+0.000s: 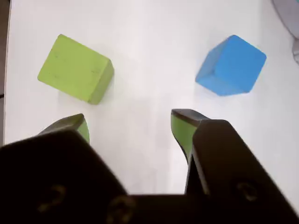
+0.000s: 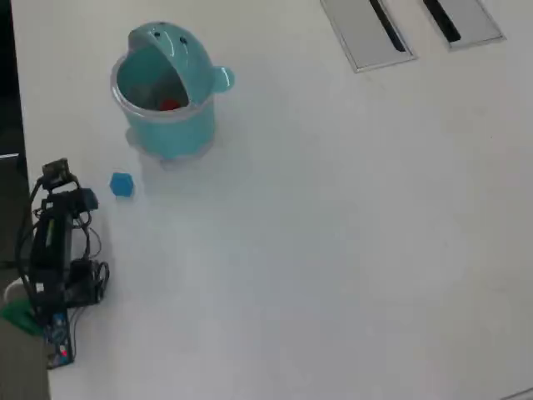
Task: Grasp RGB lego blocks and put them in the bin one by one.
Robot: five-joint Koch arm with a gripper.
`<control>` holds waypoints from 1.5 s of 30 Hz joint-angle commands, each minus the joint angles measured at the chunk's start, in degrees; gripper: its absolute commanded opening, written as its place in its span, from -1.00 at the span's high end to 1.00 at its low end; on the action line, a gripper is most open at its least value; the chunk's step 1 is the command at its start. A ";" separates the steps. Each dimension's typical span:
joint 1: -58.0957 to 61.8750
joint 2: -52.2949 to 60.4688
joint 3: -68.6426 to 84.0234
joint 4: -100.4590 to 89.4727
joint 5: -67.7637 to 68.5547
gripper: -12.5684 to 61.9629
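So the claw (image 1: 130, 120) is partly open in the wrist view, its two green-padded tips poking up from the bottom of the frame with bare white table (image 1: 140, 56) between them. Nothing is held.

Going left to right in the wrist view: the yellow-green block (image 1: 75, 68) sits upper left, just above and a touch outside the left tip. It's rotated, so its flat faces run on a diagonal, not square to the jaws. Then there's the empty gap straight ahead of the claw. Then the blue block (image 1: 231, 65) sits upper right, above and outside the right tip, standing corner-on to the camera.

That's the catch as I see it: neither block is actually in the gap. The green one looks slightly nearer its tip, so my guess is the claw needs to shift left and forward, plus a bit of wrist twist to match that diagonal.

In the overhead view the arm (image 2: 57, 250) hugs the left edge, the blue block (image 2: 122, 185) is just right of it, and the teal bin (image 2: 166, 87) is upper left, with something red (image 2: 171, 105) already inside, probably the red block. The green block is hidden under the arm there.
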 commanded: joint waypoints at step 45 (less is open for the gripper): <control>-14.59 -24.26 1.41 -35.16 11.43 -0.18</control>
